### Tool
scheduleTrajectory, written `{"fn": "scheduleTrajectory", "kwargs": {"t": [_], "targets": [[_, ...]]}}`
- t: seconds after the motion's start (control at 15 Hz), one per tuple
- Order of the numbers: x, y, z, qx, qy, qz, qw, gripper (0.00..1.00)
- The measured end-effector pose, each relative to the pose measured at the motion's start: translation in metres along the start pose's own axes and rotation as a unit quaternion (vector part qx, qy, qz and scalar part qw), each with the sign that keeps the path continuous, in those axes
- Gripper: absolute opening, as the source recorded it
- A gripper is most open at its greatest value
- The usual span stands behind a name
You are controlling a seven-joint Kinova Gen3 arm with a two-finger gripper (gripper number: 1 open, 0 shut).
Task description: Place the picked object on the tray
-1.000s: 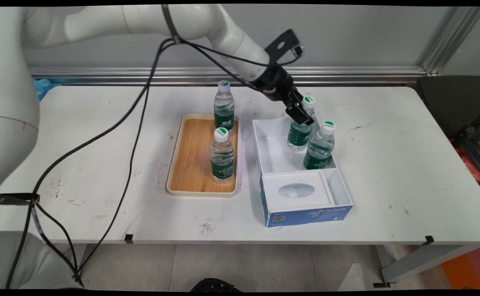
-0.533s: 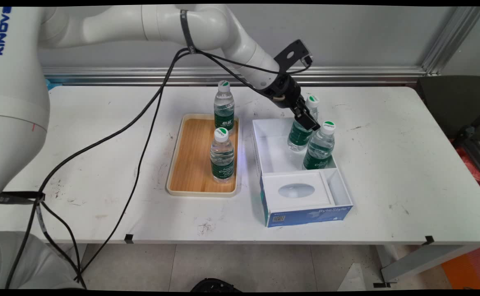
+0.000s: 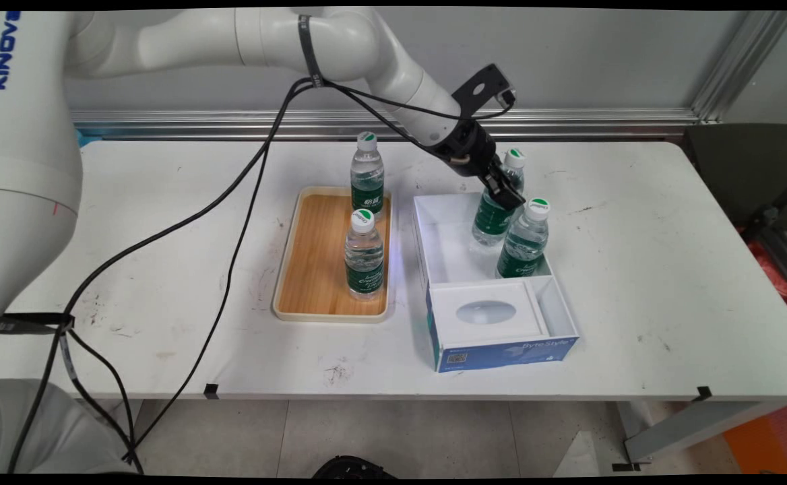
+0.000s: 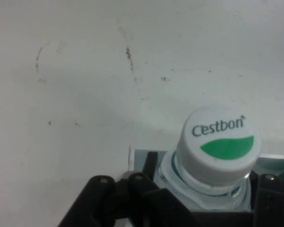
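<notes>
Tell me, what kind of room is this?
Probably a robotics lab or test bench. A white robot arm with dangling cables reaches over a scuffed white table, its claw at a water bottle in a box, against a plain metal-railed wall.

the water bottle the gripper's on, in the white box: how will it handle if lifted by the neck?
The far bottle looks full, so probably heavy for its size. Its clear plastic is likely smooth, so it could slip in the gripper. Tall and narrow, leaning already, it may tip against the near bottle in the box.
</notes>
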Motion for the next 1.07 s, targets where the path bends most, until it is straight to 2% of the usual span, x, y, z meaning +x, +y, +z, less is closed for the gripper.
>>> {"fn": "scheduleTrajectory", "kwargs": {"t": [0.33, 0.6, 1.07], "targets": [[0.007, 0.005, -0.027, 0.004, 0.013, 0.007, 0.9999, 0.0], [0.018, 0.011, -0.064, 0.01, 0.03, 0.017, 0.9993, 0.0], [0.035, 0.02, -0.156, 0.037, 0.061, 0.038, 0.9967, 0.0]]}}
